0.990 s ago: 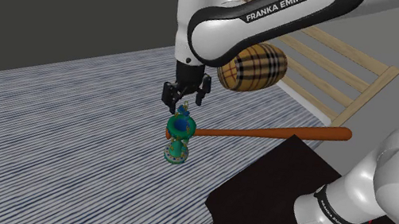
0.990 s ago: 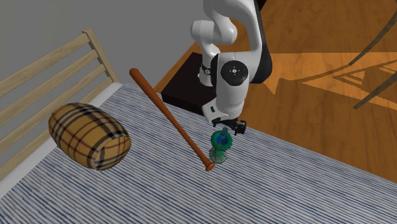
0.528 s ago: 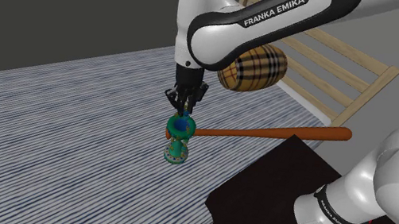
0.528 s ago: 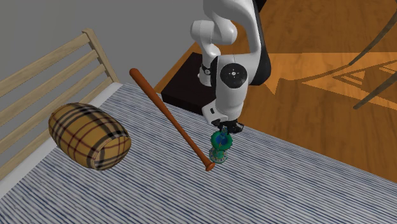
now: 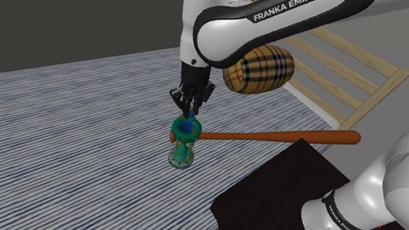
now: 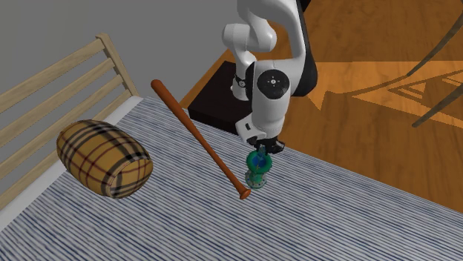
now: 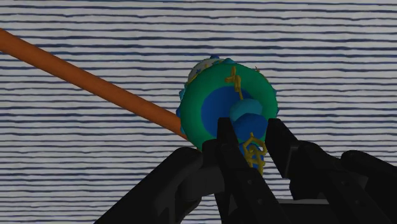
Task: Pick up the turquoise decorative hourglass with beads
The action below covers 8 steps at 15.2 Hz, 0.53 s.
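Hanging straight down over the bed, the black gripper (image 5: 188, 114) is clenched on the top of the turquoise hourglass (image 5: 181, 145). In the wrist view its two fingers (image 7: 227, 136) press in from either side on the blue bead that crowns the green and blue cap (image 7: 210, 105), with a bit of gold trim showing between them. The hourglass stands upright under the hand, on or just above the blue-and-white striped cover (image 5: 68, 140), towards the edge nearest the robot's black stand (image 5: 282, 195) — whether its base touches the cloth I can't make out. A long reddish-brown bat (image 5: 282, 135) lies across the cover, its thin end coming right up beside the hourglass; from the second exterior view the knob of that end sits just beside the hourglass's base, and I can't tell whether the two touch. Further up the bed, well apart from all this, a tan plaid barrel-shaped cushion (image 6: 104, 158) rests near the pale wooden slatted headboard (image 6: 52, 81). Beyond the bed's edge runs a wooden floor (image 6: 371, 111).
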Each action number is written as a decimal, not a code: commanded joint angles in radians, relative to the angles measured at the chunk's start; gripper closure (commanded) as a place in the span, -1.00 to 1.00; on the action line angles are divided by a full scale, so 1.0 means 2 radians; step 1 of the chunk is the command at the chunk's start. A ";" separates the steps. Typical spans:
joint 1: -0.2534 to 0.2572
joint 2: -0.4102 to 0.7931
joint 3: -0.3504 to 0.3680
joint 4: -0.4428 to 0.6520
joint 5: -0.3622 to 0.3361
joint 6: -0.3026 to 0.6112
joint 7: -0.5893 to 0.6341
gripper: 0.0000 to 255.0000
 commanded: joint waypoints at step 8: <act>-0.002 -0.030 0.000 0.029 0.007 -0.058 -0.003 1.00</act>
